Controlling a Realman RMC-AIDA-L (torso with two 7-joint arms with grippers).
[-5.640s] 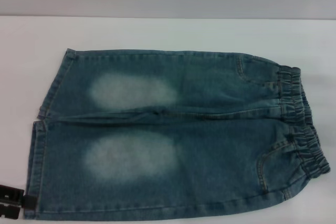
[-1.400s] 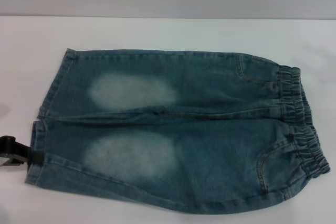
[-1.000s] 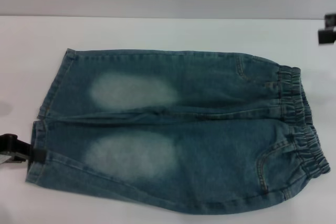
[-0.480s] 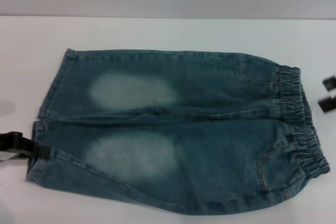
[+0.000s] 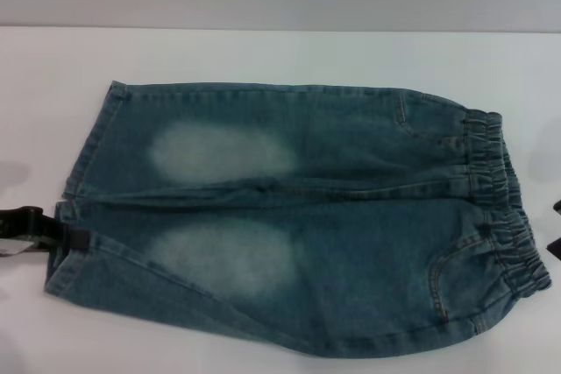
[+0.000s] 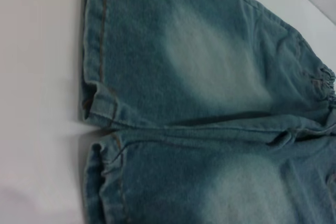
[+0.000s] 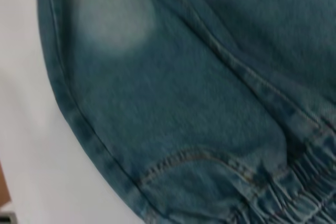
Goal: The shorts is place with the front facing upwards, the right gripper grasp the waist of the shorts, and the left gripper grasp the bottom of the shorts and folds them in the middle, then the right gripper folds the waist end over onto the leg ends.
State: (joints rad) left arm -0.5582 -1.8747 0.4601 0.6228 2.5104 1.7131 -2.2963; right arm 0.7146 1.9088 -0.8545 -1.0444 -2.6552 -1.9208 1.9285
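Blue-green denim shorts (image 5: 298, 221) with two pale faded ovals lie flat, front up, on the white table (image 5: 263, 54), straight-hemmed leg ends (image 5: 74, 208) to the robot's left of the ovals and the gathered elastic waist (image 5: 504, 208) to the right. Bare table borders the far side. The black left gripper (image 5: 70, 238) pinches the near leg's hem, that corner slightly lifted. Just beyond the waist, the black right gripper (image 5: 555, 229) barely shows; it is spread open.
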